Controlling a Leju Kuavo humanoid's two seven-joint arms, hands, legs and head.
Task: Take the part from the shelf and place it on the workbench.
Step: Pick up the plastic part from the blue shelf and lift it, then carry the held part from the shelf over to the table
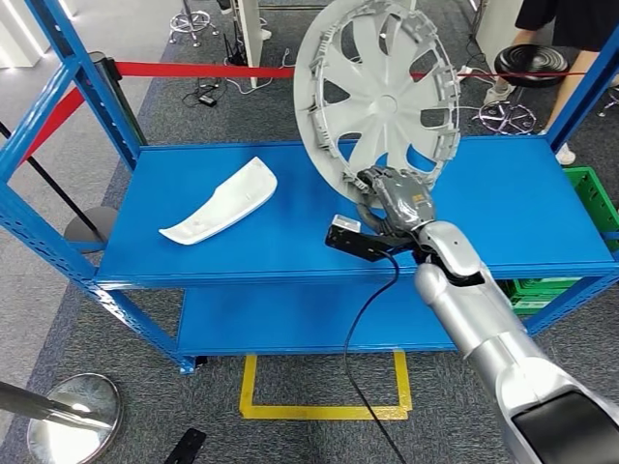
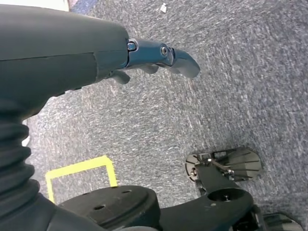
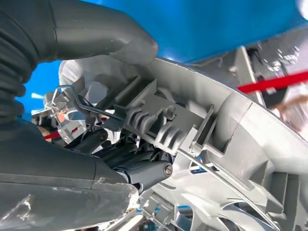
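A: Where's the part rn?

B: The hubcap (image 1: 378,95), silver-grey w/ spokes, is up off the blue shelf (image 1: 474,208), tilted nearly upright, inner side toward the head cam. Its lower rim sits just above the top shelf deck, near the middle-right.

A: Who's got it?

B: The right hand (image 1: 394,198). It grips the cap's lower rim; in the right wrist view the thumb (image 3: 109,36) lies over the rim's outer edge and the dark fingers (image 3: 145,173) are tucked in behind the clips and wire ring, so it's clamped on the hubcap. The silver arm reaches up from lower right.

A: And the left hand?

B: The left hand (image 2: 160,57) hangs over grey carpet, fingers stretched out fairly straight, holding nothing.

A: Anything else on the shelf?

B: A white curved trim piece (image 1: 222,201) lies flat on the deck's left half, well apart from the cap. Below the shelf there's a yellow tape square (image 1: 325,387) on the floor. Red barrier tape (image 1: 197,70) runs behind the shelf, and a person's legs (image 1: 576,77) stand at the far right behind it. Green crate (image 1: 595,188) just beside the shelf's right end.
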